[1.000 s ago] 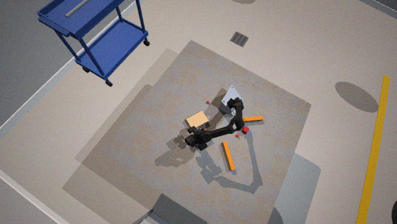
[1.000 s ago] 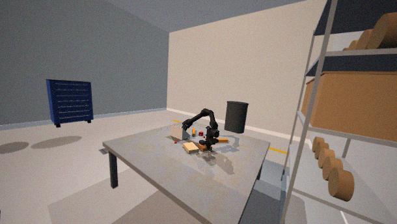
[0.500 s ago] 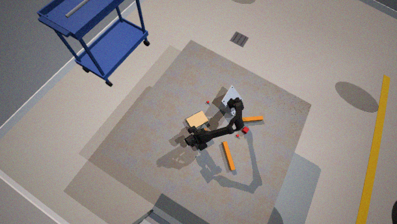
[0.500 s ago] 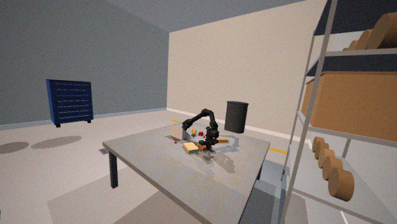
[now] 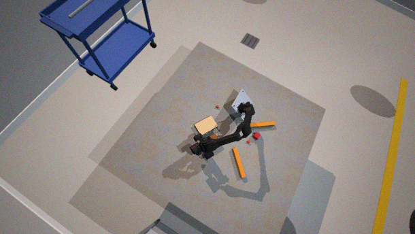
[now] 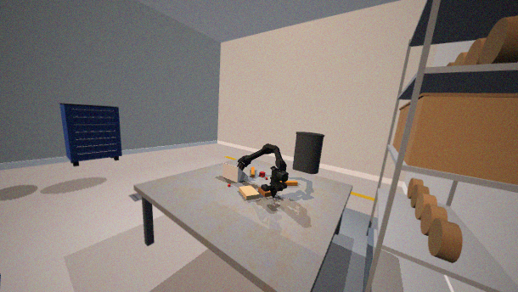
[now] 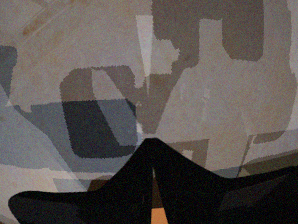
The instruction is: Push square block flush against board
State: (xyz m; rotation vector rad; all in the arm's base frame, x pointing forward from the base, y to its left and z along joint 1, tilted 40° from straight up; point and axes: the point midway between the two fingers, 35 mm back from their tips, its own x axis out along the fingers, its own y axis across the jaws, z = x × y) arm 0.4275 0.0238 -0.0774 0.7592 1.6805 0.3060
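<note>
The board, a pale tan rectangular slab (image 5: 205, 125) (image 6: 248, 192), lies flat on the table. The square block, brown-orange (image 5: 213, 137) (image 6: 264, 192), sits beside the board's side that faces the arm. The arm partly covers the block in the top and exterior views, so I cannot tell whether a whole side touches or whether edges are even. My gripper (image 5: 203, 145) (image 6: 273, 195) (image 7: 150, 144) is shut and empty, pointing down low over the table, close beside the block. In the wrist view an orange strip of the block (image 7: 158, 216) shows between the dark fingers.
A pale upright panel (image 5: 240, 99) (image 6: 231, 172) stands near the arm's base. Two orange bars (image 5: 239, 162) (image 5: 262, 124) and a red piece (image 5: 256, 135) (image 6: 261, 174) lie around the arm. Small red bits (image 5: 217, 106) (image 5: 248, 141) lie on the table.
</note>
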